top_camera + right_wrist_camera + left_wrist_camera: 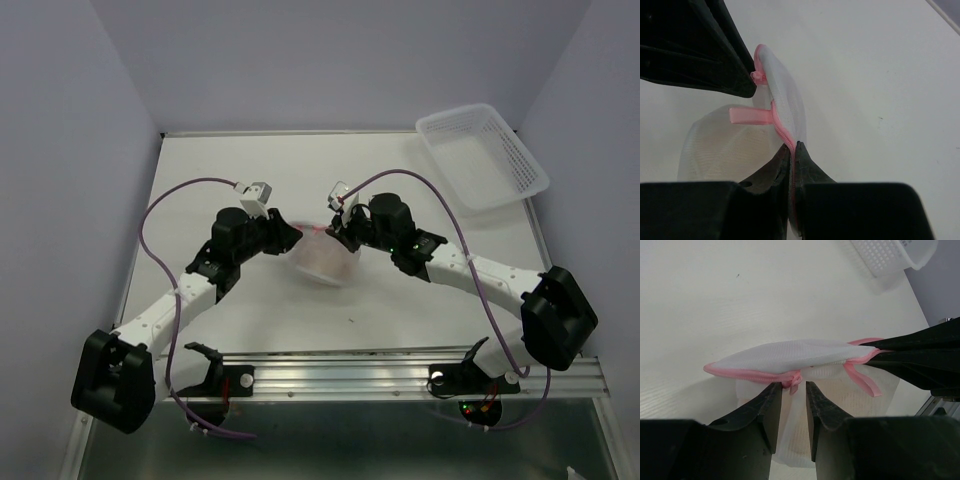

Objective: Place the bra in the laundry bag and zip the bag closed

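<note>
While the right gripper (792, 146) clamps the pink zipper rim (781, 131) of the laundry bag (322, 260) at mid-table, the left gripper (793, 386) stands slightly parted, the zipper pull (793, 379) just off its tips; the bra (725, 155) shows inside.

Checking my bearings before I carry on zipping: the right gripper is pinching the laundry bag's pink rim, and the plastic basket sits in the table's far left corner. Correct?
One thing is off: the basket sits in the far right corner of the table, as the top view shows. The rest holds: the right gripper is pinching the pink rim of the laundry bag.
</note>
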